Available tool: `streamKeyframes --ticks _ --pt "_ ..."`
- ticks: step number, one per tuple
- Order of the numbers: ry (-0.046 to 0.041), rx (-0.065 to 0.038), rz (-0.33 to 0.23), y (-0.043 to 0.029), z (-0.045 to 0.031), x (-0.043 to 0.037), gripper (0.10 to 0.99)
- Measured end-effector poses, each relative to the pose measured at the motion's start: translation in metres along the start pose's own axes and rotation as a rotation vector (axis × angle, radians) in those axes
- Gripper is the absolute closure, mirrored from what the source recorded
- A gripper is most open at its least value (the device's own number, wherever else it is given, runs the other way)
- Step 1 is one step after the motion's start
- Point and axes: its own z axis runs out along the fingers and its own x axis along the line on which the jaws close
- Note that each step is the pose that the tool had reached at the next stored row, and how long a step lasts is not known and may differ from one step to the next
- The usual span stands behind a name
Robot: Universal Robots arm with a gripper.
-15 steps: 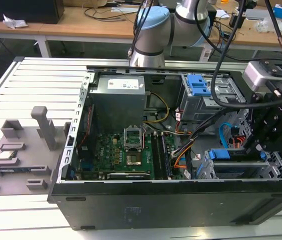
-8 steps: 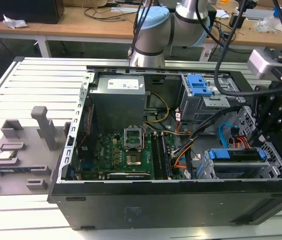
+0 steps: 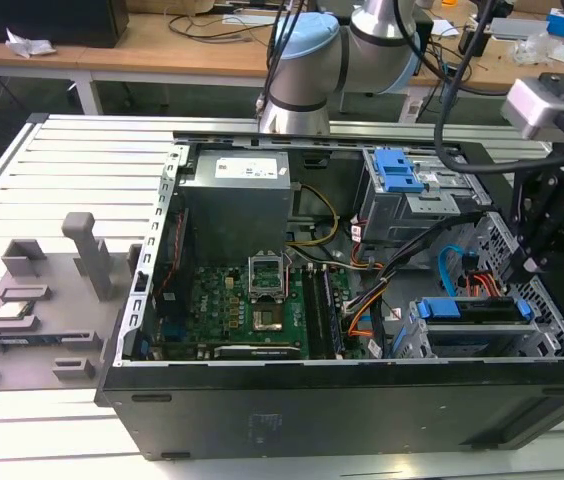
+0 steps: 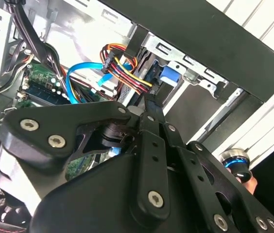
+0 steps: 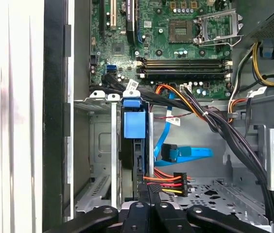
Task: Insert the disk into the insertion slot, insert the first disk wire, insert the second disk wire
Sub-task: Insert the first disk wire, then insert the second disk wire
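Observation:
The disk [image 5: 138,160] stands edge-on in the insertion slot [image 5: 95,145], its blue carrier tab [image 5: 134,124] at the bay's mouth. In the exterior view the disk [image 3: 472,312] lies in the low silver insertion slot [image 3: 492,345] at the case's right end. My gripper [image 5: 149,190] is shut at the disk's rear edge. The first disk wire [image 5: 163,180], red, orange and yellow strands, ends right at the fingertips, its end plug visible beside them. The second disk wire [image 5: 188,153], light blue, hangs loose beside it, plug end free. The second wrist view shows my gripper [image 4: 149,99], the first disk wire [image 4: 129,75] and the second disk wire [image 4: 81,73].
The taller grey cage with blue latches [image 3: 402,185] stands behind the slot. Thick black cable bundles [image 5: 224,126] cross above the bay toward the motherboard [image 3: 262,310]. A person's hand [image 4: 246,177] holds a round device over the slatted table. A grey fixture [image 3: 37,310] sits at the exterior view's left.

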Motion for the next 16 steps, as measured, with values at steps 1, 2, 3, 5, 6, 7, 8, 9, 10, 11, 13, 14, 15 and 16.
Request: streamKeyframes --ticks 1,2,3,5,6,7,8,9,10,11,13,14,15,16 --pt "0.0001 0.000 0.000 0.0001 -0.0011 0.0000 0.980" --pt "0.0002 0.000 0.000 0.0001 -0.0021 0.0001 0.980" --pt "0.0001 0.000 0.000 0.0001 -0.0031 0.0001 0.980" --pt "0.0002 0.000 0.000 0.0004 -0.0073 0.0002 0.980" --pt "0.0000 0.000 0.000 0.0004 -0.0087 0.0003 0.980" --pt "-0.0002 0.000 0.000 0.0005 -0.0091 0.0003 0.980" --pt "-0.0002 0.000 0.000 0.0004 -0.0091 0.0003 0.980" --pt "0.0001 0.000 0.000 0.0005 -0.0093 0.0003 0.980" --pt "0.0000 0.000 0.000 0.0005 -0.0093 0.0003 0.980" --pt "0.0000 0.000 0.000 0.0005 -0.0093 0.0003 0.980" --pt "-0.0001 0.000 0.000 0.0005 -0.0093 0.0003 0.980" --pt "-0.0001 0.000 0.000 0.0005 -0.0093 0.0003 0.918" --pt "-0.0001 0.000 0.000 0.0005 -0.0093 0.0003 0.918" --pt "-0.0001 0.000 0.000 0.0004 -0.0093 0.0003 0.851"
